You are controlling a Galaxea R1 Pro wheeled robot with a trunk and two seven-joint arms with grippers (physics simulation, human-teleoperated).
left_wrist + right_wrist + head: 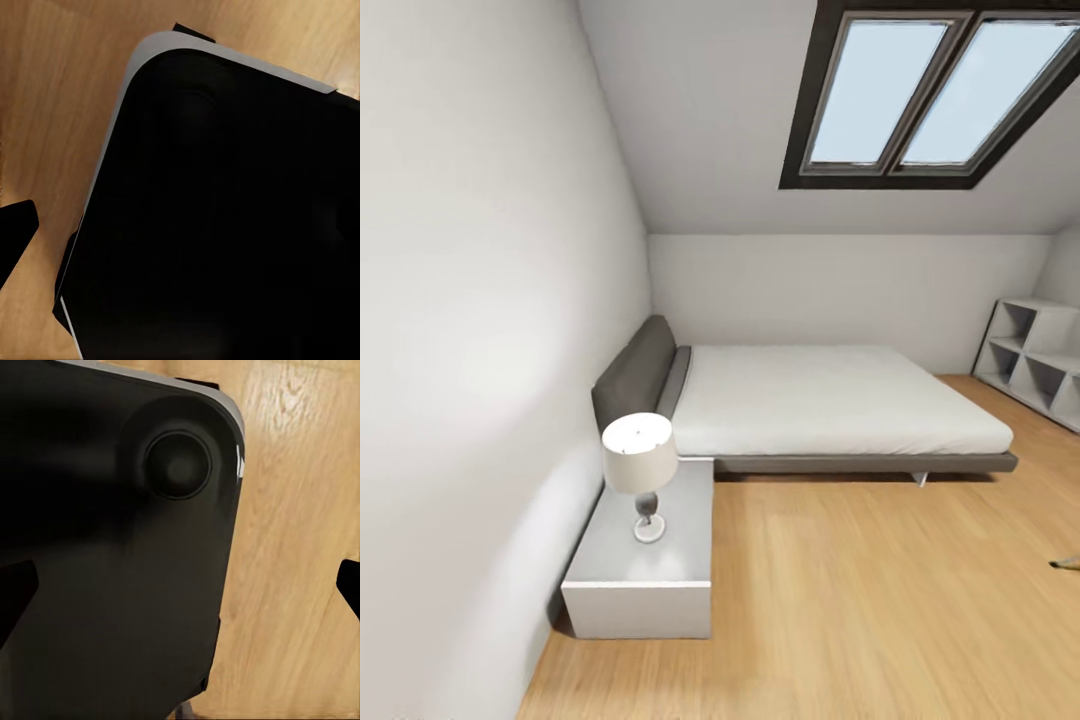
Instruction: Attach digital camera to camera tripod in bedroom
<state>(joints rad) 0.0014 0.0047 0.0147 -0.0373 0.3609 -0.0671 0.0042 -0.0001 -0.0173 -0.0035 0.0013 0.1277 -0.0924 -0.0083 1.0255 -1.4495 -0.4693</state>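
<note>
Head view: bedroom, bed, lamp on nightstand; search step, next find tripod; grip state of both grippers unclear.

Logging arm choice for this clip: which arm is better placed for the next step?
Right, tentatively. Both arms hang over the robot's base above the floor; a thin unidentified tip at the floor's right edge lies on its side.
</note>
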